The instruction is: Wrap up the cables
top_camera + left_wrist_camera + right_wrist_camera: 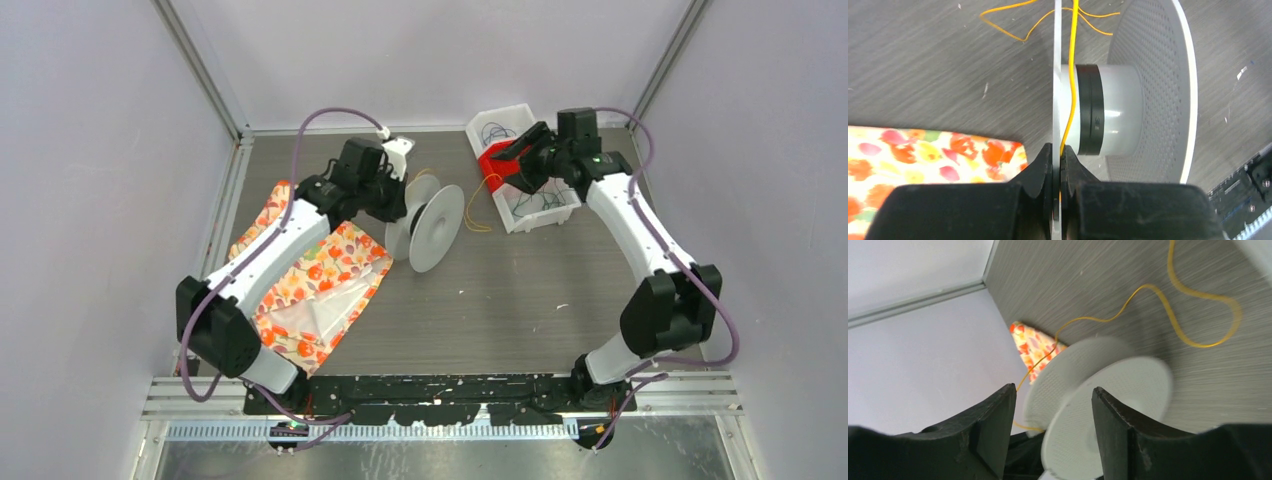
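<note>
Hold | left gripper (1057,165) clenched on spool (1118,115) flange, yellow cable (1074,75) pinned beside it between the fingers, likely anchoring the end for winding | right gripper (1053,390) released, empty, spool ahead of its fingertips

top: overhead, far | left wrist: close, along spool (1118,115) | right wrist: farther — same spool

The cable (1073,75) is yellow-orange, the spool (1158,75) whitish, the cloth (923,150) orange-flowered.

Floral cloth (320,285) and white bin (545,218) lie well apart.
</note>
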You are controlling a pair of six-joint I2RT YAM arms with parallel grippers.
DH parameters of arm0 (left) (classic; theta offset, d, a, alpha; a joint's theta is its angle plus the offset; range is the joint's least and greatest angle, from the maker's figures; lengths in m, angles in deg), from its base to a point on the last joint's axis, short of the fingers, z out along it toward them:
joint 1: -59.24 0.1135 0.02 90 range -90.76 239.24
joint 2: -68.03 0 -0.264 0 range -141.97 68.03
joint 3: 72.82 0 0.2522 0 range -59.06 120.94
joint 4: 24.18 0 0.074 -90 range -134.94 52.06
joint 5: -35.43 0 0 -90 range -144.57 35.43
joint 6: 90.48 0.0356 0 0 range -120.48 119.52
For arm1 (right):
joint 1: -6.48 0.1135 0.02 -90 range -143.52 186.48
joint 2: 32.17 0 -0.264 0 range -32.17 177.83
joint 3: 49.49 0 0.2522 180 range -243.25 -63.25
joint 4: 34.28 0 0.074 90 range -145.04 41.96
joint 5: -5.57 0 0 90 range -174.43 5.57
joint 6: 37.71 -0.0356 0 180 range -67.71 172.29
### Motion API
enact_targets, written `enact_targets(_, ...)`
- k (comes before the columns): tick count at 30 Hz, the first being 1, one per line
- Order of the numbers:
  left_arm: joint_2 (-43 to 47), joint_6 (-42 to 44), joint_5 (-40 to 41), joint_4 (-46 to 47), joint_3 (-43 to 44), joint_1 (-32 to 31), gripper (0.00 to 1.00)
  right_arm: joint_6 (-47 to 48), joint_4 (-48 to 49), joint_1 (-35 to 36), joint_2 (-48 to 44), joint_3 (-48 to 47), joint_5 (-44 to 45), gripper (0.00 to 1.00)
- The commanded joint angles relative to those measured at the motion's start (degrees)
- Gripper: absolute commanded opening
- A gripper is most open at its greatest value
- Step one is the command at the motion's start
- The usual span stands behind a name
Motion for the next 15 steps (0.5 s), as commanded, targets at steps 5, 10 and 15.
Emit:
enact_targets(5, 8.4, 17.2, -4.0, -25.5, 25.0, 0.0, 0.0, 28.3, 8.4, -0.6, -15.9, 11.8, -3.5, 0.63)
enact_targets(10, 10.7, 20.9, -3.5, -33.7, 33.0, 0.0, 0.0, 38.9, 24.8, 3.1, -20.2, 25.2, -2.6, 0.64)
enact_targets(15, 13.0, 20.3, -4.3, -35.2, 38.5, 0.0, 0.0, 52.2, 33.1, 12.4, -18.0, 32.3, -0.1, 0.65)
